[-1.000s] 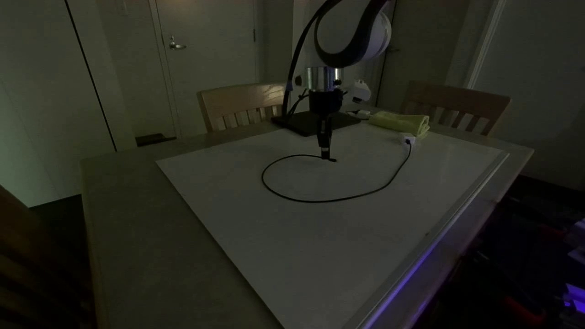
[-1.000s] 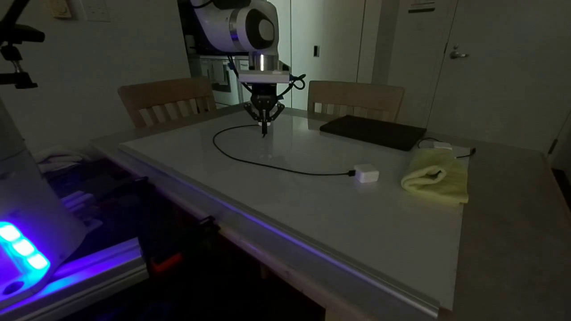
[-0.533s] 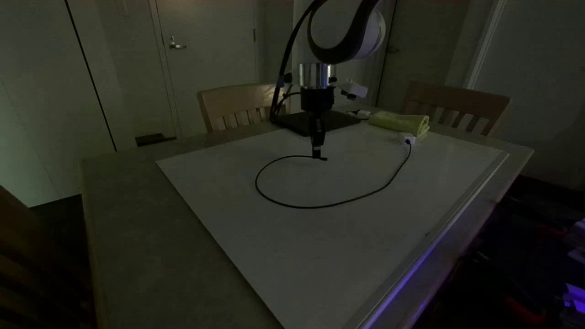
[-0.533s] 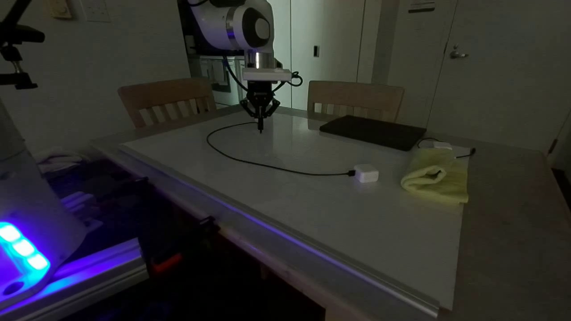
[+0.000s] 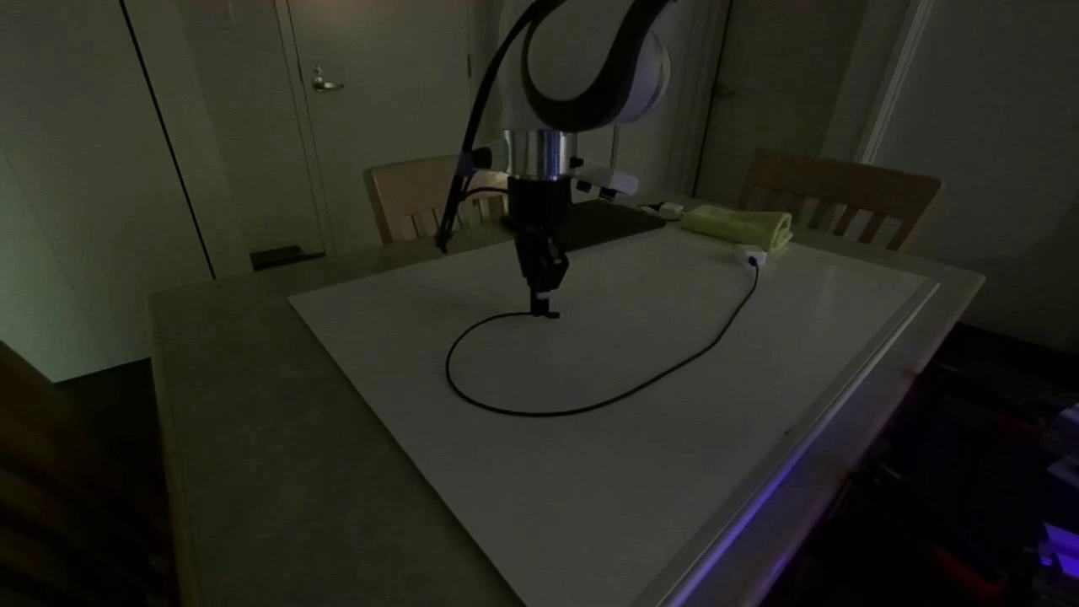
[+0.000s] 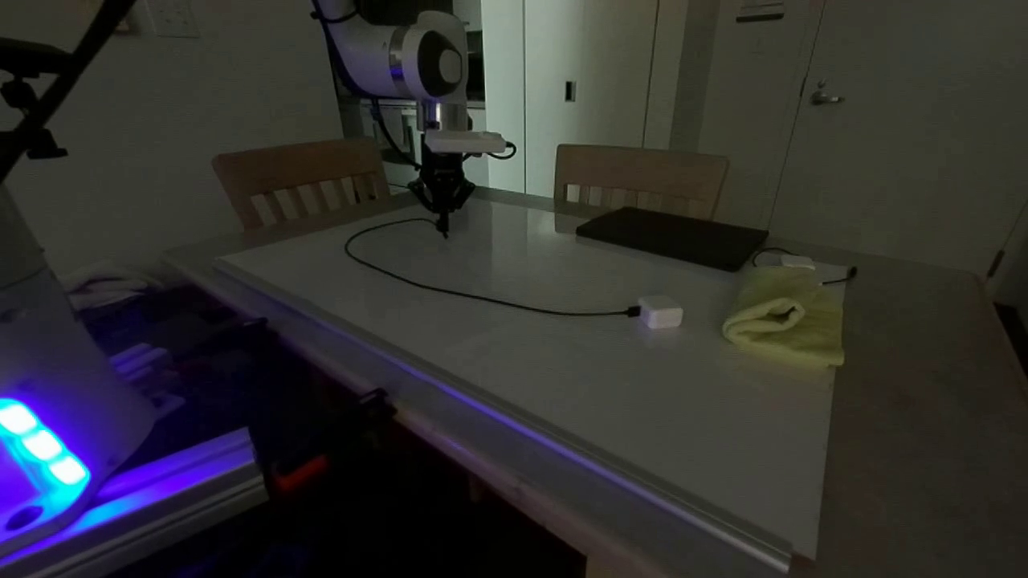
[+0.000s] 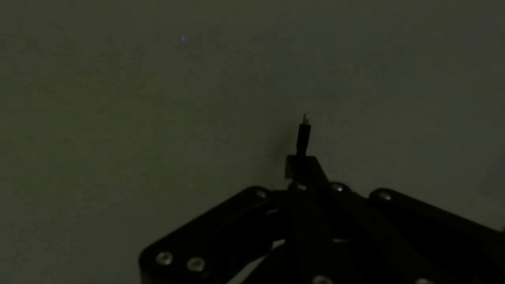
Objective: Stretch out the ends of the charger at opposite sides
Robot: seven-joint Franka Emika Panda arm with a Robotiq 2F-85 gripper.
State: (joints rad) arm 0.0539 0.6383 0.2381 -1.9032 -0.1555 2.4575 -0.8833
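black two-fingered gripper [image 5: 540, 308] | clamped on thin black cable [image 5: 542, 415] behind dark tip [image 7: 303, 136] | boxy white plug [image 6: 661, 312] at far end

Black cable [image 5: 539, 414] in an open curve from white block [image 6: 661, 313] to dark tip [image 7: 303, 138]

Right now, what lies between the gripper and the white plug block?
Straight across, only bare white board, in both exterior views. The black cable bows wide of that line, from gripper to white plug block.
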